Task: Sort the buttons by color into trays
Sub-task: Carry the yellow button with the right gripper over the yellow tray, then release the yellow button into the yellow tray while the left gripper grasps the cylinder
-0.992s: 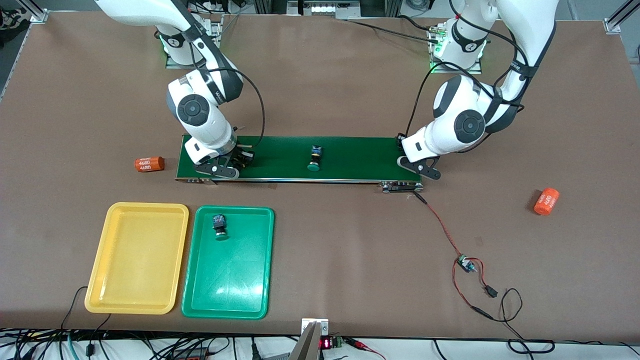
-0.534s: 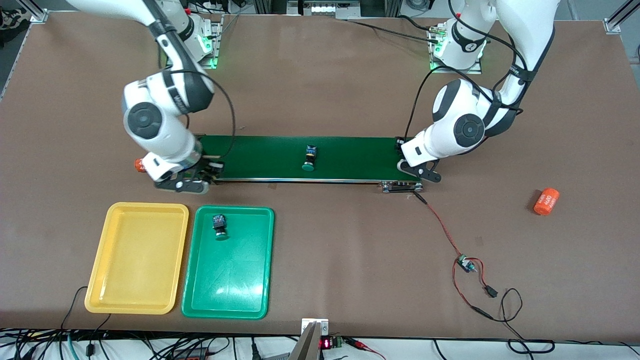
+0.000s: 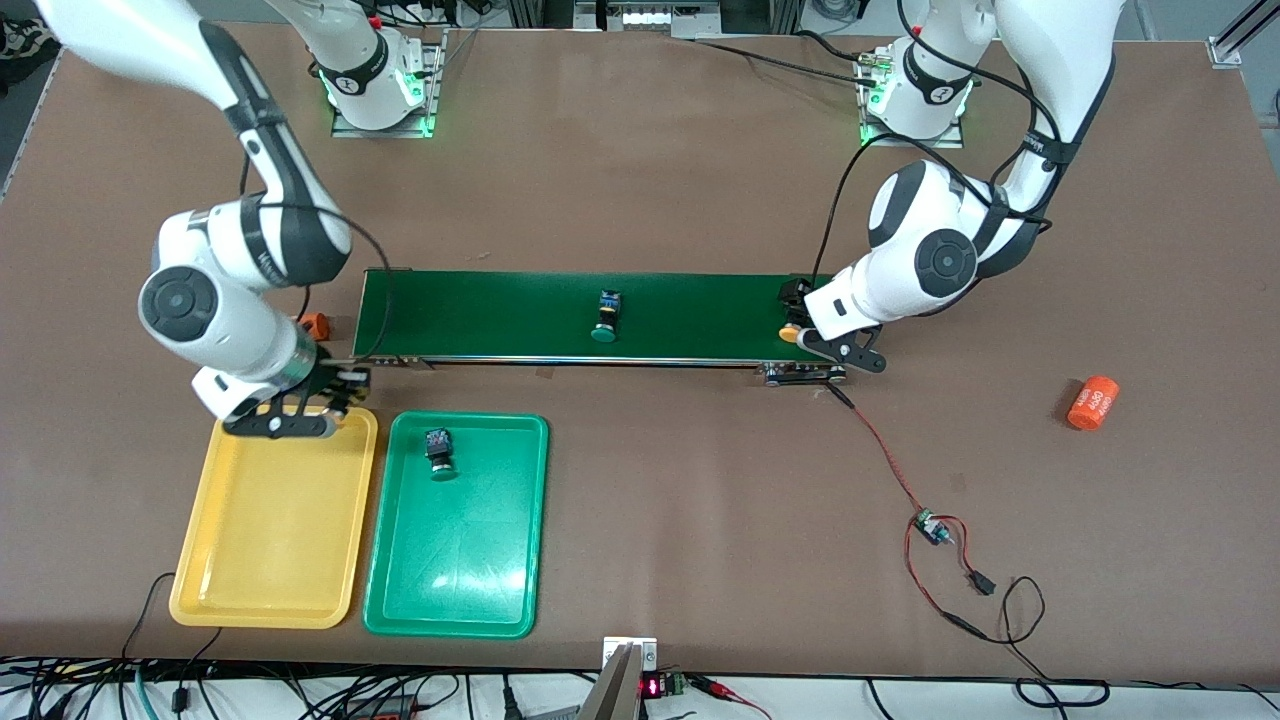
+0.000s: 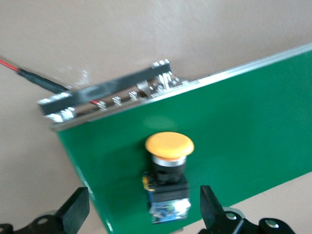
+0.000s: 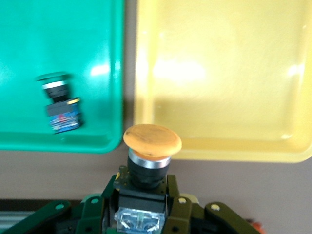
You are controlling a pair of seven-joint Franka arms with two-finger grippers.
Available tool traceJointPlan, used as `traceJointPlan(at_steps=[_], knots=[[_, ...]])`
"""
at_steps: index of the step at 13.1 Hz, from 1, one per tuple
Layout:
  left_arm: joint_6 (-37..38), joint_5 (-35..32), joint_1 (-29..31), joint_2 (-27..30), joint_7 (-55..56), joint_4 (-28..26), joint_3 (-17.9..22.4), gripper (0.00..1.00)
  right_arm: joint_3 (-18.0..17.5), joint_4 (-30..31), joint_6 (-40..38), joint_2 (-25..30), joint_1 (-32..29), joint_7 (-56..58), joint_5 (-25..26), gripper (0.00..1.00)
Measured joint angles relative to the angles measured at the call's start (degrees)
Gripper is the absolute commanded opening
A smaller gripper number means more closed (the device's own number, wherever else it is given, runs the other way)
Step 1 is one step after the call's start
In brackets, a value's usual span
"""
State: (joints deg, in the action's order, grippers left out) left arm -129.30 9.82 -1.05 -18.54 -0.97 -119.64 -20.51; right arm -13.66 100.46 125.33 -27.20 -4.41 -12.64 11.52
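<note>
1. Right gripper has its fingers pinching the black-and-blue body of a push-button switch with a round yellow-orange cap. In the right wrist view the cap sticks straight out past the fingertips.
2. It hangs right over the edge of the shallow yellow plastic tray that sits closest to the conveyor, at the corner next to the green tray.
3. Just beside that is the shallow green plastic tray, the two trays side by side and almost touching. A green-capped push-button switch lies on its side in the green tray, up near the end closest to the right gripper.
4. Left gripper has its fingers spread wide apart, not gripping anything. It's low over the left-arm end of the long dark green conveyor belt.
5. Between those open fingers a second yellow-orange-capped push-button switch lies on the belt, touching neither finger as far as I can see.
6. Farther along, about mid-belt, another green-capped push-button switch lies on its side.
7. Off the belt on the brown tabletop: an orange cylinder with white print toward the left arm's end, and a red-and-black wire with a small circuit board running from the belt's end.
</note>
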Motion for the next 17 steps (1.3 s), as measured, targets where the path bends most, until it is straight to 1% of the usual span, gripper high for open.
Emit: traceJointPlan(at_steps=[1,2,4,6,8,11,13,14,15,17], knots=[[0.8,0.0,1.2,0.8,-1.1,0.2,1.2,1.0,0.8,-1.2,0.0,-1.5,-0.5,2.0,0.5,0.21],[1.7,0.0,3.8,1.6,-3.2,0.2,2.2,1.0,1.8,-2.2,0.0,-2.8,-0.7,4.2,0.6,0.21],[2.5,-0.1,11.2,2.9,-10.6,0.4,3.3,1.0,4.0,-4.0,0.1,-5.2,-1.3,8.8,0.6,0.21],[2.6,-1.8,17.6,3.2,-18.6,1.6,4.2,1.0,5.7,-5.5,0.6,-7.6,-1.9,11.5,0.6,0.21],[2.8,-5.6,23.4,2.3,-23.7,3.2,4.6,1.0,6.7,-6.7,2.3,-9.9,-2.2,12.9,0.7,0.23],[2.8,-10.5,30.4,-1.4,-32.5,5.7,4.7,1.0,7.3,-7.2,4.6,-12.0,-2.2,13.4,0.7,0.32],[2.7,-14.6,33.1,-4.1,-37.1,8.5,4.9,1.0,7.3,-7.2,6.5,-13.1,-2.2,13.4,0.7,0.56],[2.7,-16.8,34.0,-5.3,-39.3,9.7,4.9,1.0,7.3,-7.2,6.9,-13.4,-2.2,13.4,0.7,0.72],[2.7,-18.5,34.7,-6.3,-41.7,10.6,5.0,1.0,7.3,-7.3,7.0,-13.6,-2.2,13.4,0.7,0.8],[2.7,-19.6,35.3,-7.9,-46.4,11.9,5.0,1.0,7.4,-7.4,7.0,-13.7,-2.2,13.4,0.7,0.98]])
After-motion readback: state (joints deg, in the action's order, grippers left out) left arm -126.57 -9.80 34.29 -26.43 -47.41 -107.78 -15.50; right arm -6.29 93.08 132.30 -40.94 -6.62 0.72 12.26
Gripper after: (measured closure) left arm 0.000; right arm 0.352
